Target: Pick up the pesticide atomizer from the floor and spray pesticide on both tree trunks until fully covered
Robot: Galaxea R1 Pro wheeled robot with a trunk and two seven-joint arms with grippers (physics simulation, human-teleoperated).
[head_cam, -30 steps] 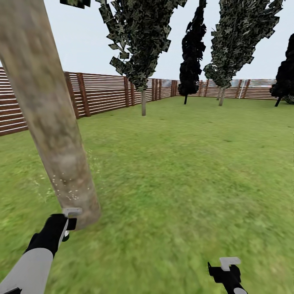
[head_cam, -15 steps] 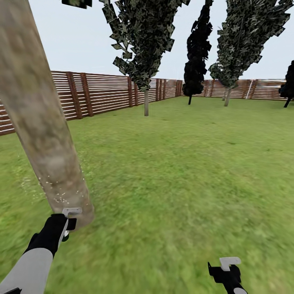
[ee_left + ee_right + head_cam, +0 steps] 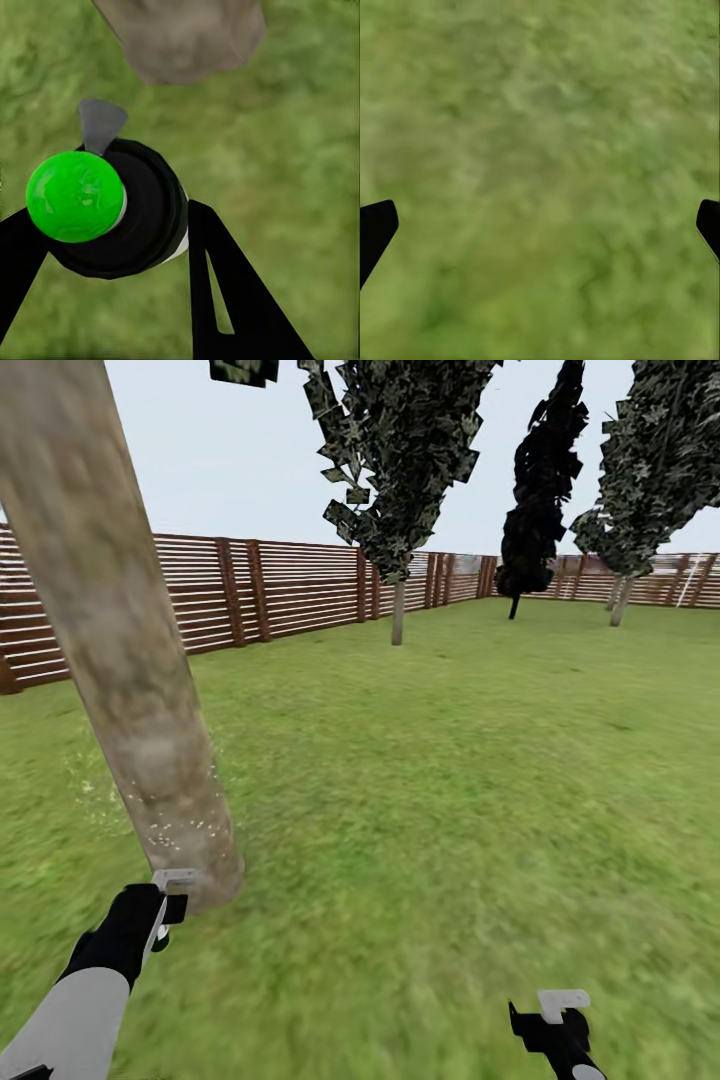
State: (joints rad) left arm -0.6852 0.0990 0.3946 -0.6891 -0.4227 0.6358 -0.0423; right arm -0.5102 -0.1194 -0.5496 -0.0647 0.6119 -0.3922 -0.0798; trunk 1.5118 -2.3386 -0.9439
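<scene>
The left hand [image 3: 112, 247] is clamped round the green-capped pesticide atomizer [image 3: 112, 210], just before the speckled tree trunk [image 3: 130, 660]. The right hand [image 3: 540, 225] hangs wide open over the grass [image 3: 450, 780].

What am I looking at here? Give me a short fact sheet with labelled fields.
Place: grass lawn ringed by a brown slatted fence
Nearest thing: thick tree trunk, white pesticide specks low on its bark
Left gripper: shut on a black atomizer with a green cap, near the trunk's base
Right gripper: open, over bare grass
Background: dark narrow trees by the fence
</scene>
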